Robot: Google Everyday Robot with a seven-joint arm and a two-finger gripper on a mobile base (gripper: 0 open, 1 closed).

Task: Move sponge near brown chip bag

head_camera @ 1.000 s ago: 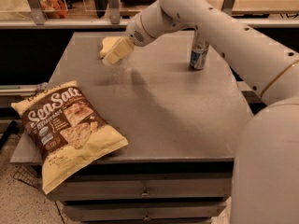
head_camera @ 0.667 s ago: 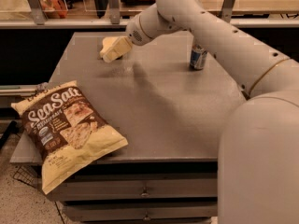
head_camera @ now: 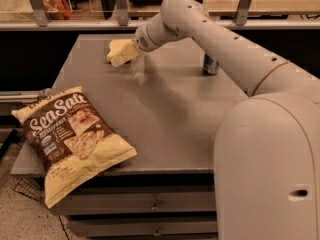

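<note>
The gripper (head_camera: 121,58) hangs over the far left part of the grey table (head_camera: 165,114), still open at the sponge (head_camera: 116,47). That's well apart from the brown chip bag (head_camera: 74,134), which lies at the near left corner and sticks out past the edge. The stretch between them is plain tabletop. A blue can (head_camera: 210,65) stands at the far side (partly behind the arm (head_camera: 225,49)), off to the right. Compared to a second ago, the gripper has come down a touch, the sponge has stayed put, and the arm fills more of the right side. Bag and can haven't budged.
</note>
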